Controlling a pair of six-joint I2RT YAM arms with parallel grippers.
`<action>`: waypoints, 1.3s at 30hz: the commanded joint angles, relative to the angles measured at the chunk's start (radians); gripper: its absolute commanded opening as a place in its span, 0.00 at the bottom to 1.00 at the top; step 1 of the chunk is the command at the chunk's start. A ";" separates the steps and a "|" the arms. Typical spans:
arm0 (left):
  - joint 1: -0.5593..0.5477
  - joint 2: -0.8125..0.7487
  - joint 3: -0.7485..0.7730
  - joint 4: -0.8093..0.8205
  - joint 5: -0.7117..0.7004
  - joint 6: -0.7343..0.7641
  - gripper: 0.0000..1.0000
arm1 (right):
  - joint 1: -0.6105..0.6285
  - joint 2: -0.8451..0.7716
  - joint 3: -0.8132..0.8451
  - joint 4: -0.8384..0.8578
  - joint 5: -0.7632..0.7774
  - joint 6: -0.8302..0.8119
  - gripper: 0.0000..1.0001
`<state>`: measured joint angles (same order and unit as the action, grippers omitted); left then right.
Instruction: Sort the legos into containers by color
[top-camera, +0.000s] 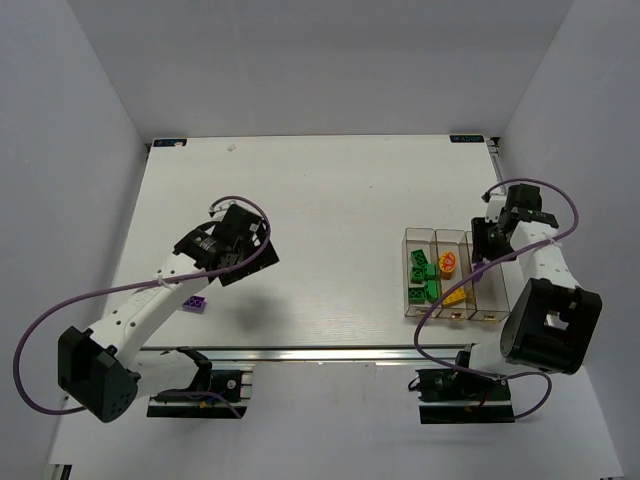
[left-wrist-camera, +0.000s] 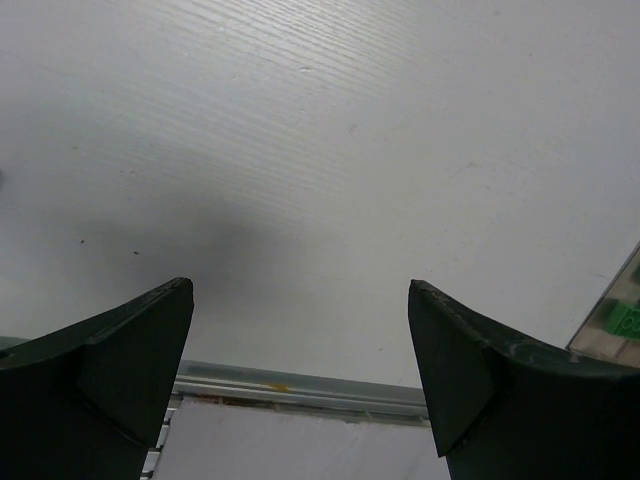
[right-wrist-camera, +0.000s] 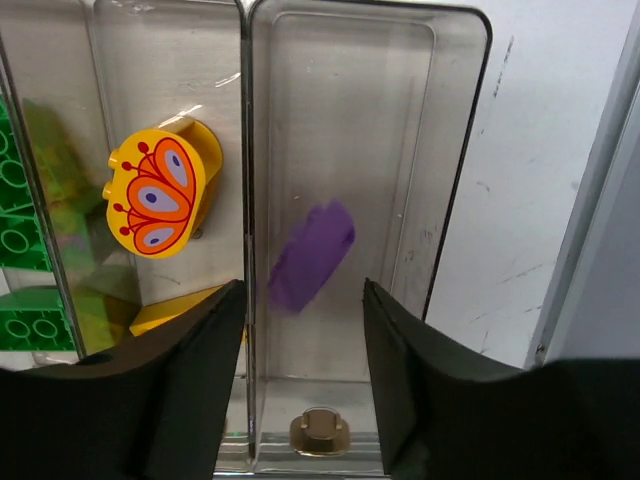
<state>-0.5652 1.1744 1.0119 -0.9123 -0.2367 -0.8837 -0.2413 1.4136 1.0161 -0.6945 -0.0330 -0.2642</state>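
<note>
Three clear containers (top-camera: 410, 240) stand in a row at the right of the table. Several green legos (top-camera: 420, 272) lie in the left one. The middle one holds a rounded yellow lego (right-wrist-camera: 160, 190) and a yellow wedge (top-camera: 455, 297). My right gripper (right-wrist-camera: 303, 290) hangs open over the right container (right-wrist-camera: 455, 150). A blurred purple lego (right-wrist-camera: 311, 256) is inside that container, clear of both fingers. My left gripper (left-wrist-camera: 300, 290) is open and empty above bare table. Another purple lego (top-camera: 196, 303) lies on the table beside the left arm.
The table's front rail (left-wrist-camera: 300, 390) shows between the left fingers. A corner of the green-filled container (left-wrist-camera: 615, 320) shows at that view's right edge. White walls enclose the table on three sides.
</note>
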 joint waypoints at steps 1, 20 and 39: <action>0.011 -0.029 0.031 -0.066 -0.050 -0.072 0.98 | -0.006 -0.008 0.022 0.036 -0.045 -0.043 0.57; 0.286 0.278 0.116 -0.381 -0.161 -0.405 0.98 | 0.098 -0.189 -0.002 -0.091 -1.025 -0.536 0.65; 0.629 0.277 -0.084 -0.097 0.013 -0.278 0.84 | 0.188 -0.145 -0.019 0.067 -0.915 -0.351 0.65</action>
<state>0.0357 1.4982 0.9634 -1.0695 -0.2722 -1.1946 -0.0586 1.2644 0.9825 -0.6533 -0.9501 -0.6373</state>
